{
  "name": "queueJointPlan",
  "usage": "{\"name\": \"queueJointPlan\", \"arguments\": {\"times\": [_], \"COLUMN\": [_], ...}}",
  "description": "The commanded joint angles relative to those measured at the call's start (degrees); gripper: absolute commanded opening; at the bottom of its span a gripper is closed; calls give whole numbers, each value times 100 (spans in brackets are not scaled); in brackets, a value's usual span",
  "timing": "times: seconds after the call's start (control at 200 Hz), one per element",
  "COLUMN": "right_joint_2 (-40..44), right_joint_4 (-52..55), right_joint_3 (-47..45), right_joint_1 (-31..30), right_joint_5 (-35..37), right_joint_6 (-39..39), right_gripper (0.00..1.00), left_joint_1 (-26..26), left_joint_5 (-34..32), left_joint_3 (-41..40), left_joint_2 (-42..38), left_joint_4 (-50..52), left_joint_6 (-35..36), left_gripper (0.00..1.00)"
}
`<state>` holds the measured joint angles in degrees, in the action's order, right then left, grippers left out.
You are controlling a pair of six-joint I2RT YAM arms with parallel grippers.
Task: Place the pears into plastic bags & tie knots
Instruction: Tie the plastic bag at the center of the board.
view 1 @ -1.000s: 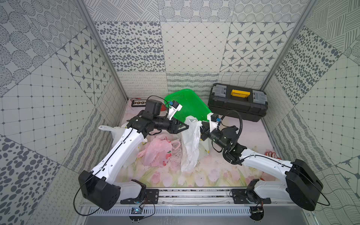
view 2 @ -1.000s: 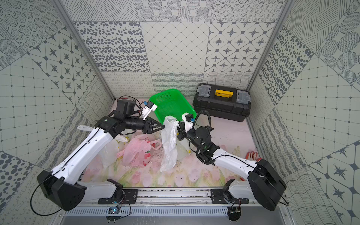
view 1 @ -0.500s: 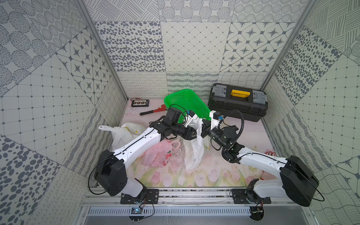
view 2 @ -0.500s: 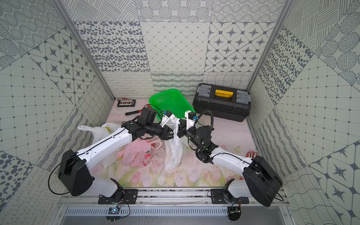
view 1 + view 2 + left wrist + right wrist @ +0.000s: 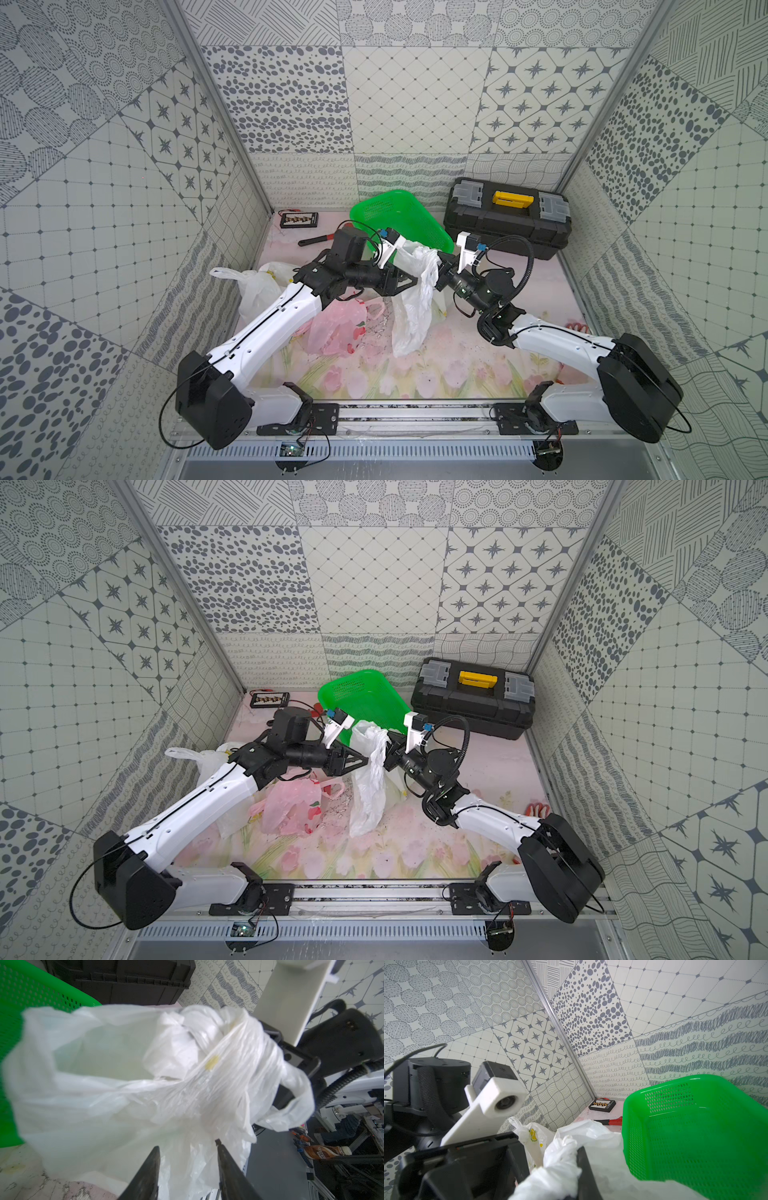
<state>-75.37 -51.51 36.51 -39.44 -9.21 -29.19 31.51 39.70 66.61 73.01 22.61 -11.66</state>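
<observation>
**Pressed-together right fingers [image 5: 584,1169] holding up the white bag [image 5: 411,320]**

The right fingers are pinching the twisted top of the white bag. The bag is hanging from them over the middle of the table [image 5: 415,374], and in both top views its lower end is appearing to reach the flowered surface. The left fingers [image 5: 228,1172] are standing spread and pointing at the same bag from the opposite side. In the left wrist view the film is showing between and beyond their tips, but whether they are touching it cannot be told. One handle loop is drooping free beside the right arm's black wrist.

The pink bag [image 5: 336,328] is lying crumpled on the table under the left arm, just beside the hanging bag. The lemon-print bag [image 5: 257,286] is sitting near the left wall. What is lying inside the bags cannot be made out.

The green basket [image 5: 399,216] is standing tilted at the back, just behind both wrists. The black toolbox [image 5: 507,220] is sitting beside it.
</observation>
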Motion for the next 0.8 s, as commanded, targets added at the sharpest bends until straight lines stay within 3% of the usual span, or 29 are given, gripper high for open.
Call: {"name": "queueJointPlan", "arguments": {"times": [0.0, 0.28, 0.395, 0.555, 0.795], "right_joint_2": [240, 358, 366, 314, 273], "right_joint_4": [-232, -175, -267, -447, -816], "right_joint_3": [-39, -72, -92, -61, 58], "right_joint_1": [7, -6, -8, -7, -174], "right_joint_5": [-198, -266, -239, -219, -246], "right_joint_6": [-21, -150, -277, -483, -1095], "right_gripper": [0, 0, 0, 0, 0], "left_joint_1": [-348, -334, -182, 410, 450], "left_joint_5": [32, -79, 124, 193, 59], "left_joint_3": [378, 942, 848, 578, 319], "left_joint_2": [-201, 369, 586, 883, 959], "left_joint_4": [601, -328, -558, -749, -1209], "left_joint_6": [394, 71, 10, 55, -318], "left_gripper": [44, 43, 40, 38, 30]}}
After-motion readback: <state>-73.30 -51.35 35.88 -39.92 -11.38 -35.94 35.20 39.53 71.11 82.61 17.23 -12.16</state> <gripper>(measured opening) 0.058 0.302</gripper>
